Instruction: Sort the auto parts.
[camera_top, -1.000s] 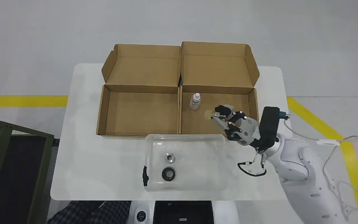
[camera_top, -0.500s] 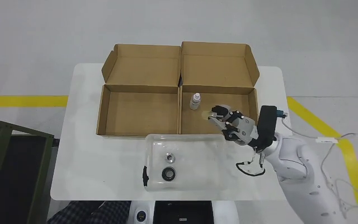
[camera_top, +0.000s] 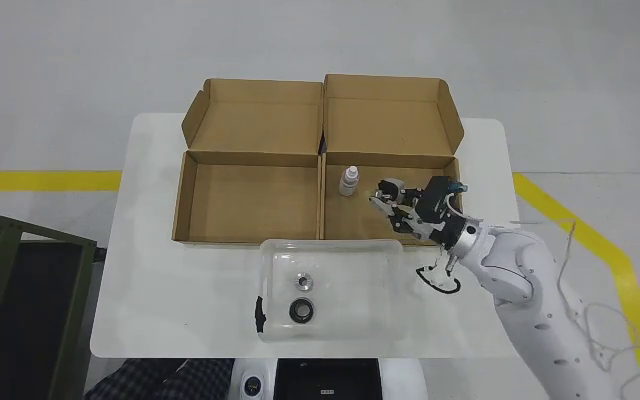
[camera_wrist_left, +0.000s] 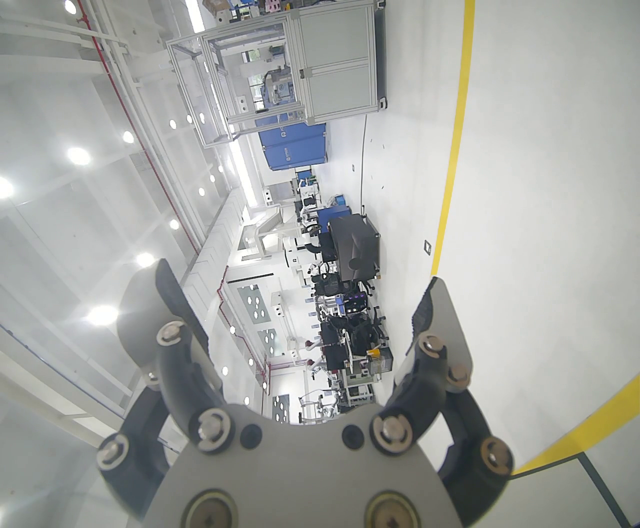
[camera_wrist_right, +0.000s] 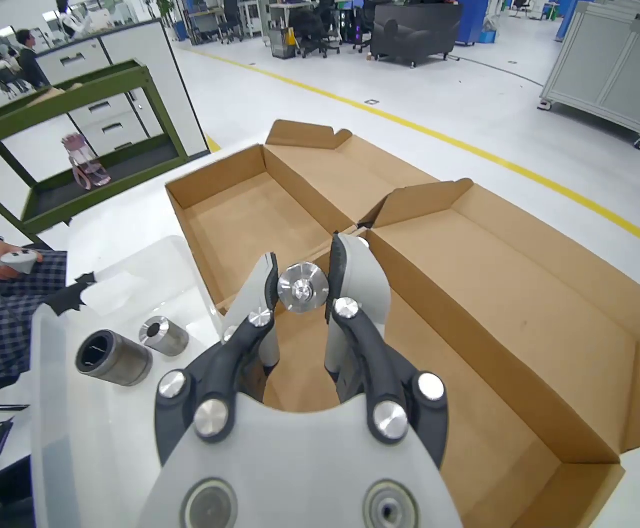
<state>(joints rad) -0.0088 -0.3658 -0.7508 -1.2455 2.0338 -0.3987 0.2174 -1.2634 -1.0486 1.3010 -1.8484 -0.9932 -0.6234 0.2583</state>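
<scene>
Since the right hand (camera_top: 388, 197) is clamped on the steel disc (camera_wrist_right: 302, 291) by its rim, above the floor of the right cardboard box (camera_top: 345, 224), the drop likely lies straight below; white bottle (camera_top: 348, 181) stands at 10 o'clock.

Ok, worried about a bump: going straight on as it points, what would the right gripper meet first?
Likely nothing near: it would pass above the small white bottle and the cardboard boxes; depth is unclear.
</scene>
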